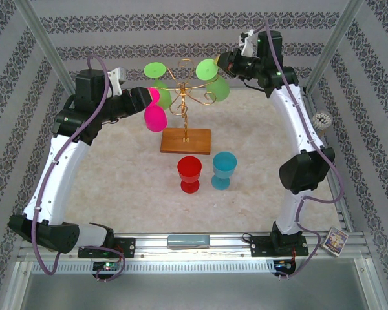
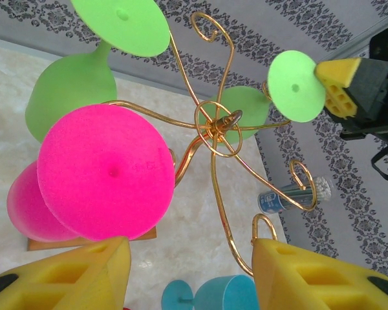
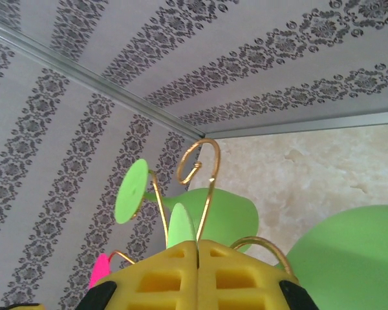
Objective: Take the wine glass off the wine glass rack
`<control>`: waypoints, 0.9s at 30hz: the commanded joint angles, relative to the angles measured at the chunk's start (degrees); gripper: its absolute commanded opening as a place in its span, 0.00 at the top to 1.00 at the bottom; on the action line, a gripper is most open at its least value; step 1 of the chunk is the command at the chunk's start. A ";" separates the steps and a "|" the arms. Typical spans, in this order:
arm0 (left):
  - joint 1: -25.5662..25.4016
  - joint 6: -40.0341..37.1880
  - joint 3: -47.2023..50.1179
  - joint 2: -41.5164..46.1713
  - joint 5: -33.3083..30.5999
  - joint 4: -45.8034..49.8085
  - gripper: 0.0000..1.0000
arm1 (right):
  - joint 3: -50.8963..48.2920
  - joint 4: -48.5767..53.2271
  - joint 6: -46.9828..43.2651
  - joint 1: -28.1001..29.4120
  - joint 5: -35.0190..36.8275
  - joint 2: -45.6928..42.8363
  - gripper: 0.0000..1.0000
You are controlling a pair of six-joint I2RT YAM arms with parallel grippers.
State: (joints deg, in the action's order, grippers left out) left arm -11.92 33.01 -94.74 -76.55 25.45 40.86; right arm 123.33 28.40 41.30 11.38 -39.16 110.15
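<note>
1 table point(image 1: 116, 174): marbled top, fills mid of top view; rack stands at upper centre.
wine glass rack point(image 1: 186, 141): gold wire on brown base, upright. 3 glasses hang bowl-down from its scroll arms, so none is off it yet as far as seen.
r green glass point(image 1: 218, 89): just right of rack top in top view, hung on a wire arm. prob the one being taken.
pink glass point(image 1: 155, 118): left of rack stem, hung; its round foot is big at left-centre of left wrist view.
l green glass point(image 1: 156, 69): upper left of rack, hung, nothing on it.
red glass point(image 1: 189, 171) + blue glass point(image 1: 224, 169): upright on table below rack base, side by side, apart from rack.
right gripper point(image 3: 197, 248): pads closed w/ a thin green edge pinched betw them; in top view it sits just right of r green glass's foot.
left gripper point(image 2: 189, 248): jaws apart, grips nothing; pink foot just ahead of its left pad, can't tell if touching.
green foot point(image 3: 181, 227): in the right pads and hooked on the wire. grasp looks done. what's left: slide foot out along the arm, clear the curl, carry glass away from rack.
</note>
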 commanded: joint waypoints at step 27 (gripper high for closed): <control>0.77 0.63 1.71 2.95 1.16 -2.66 0.47 | -9.09 -5.56 4.79 -1.87 -0.13 -6.15 1.00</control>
State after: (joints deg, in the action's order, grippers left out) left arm -11.88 33.30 -93.34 -74.61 25.71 40.45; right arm 115.33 24.73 44.84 10.33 -38.87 106.43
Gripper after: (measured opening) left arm 0.530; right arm 0.055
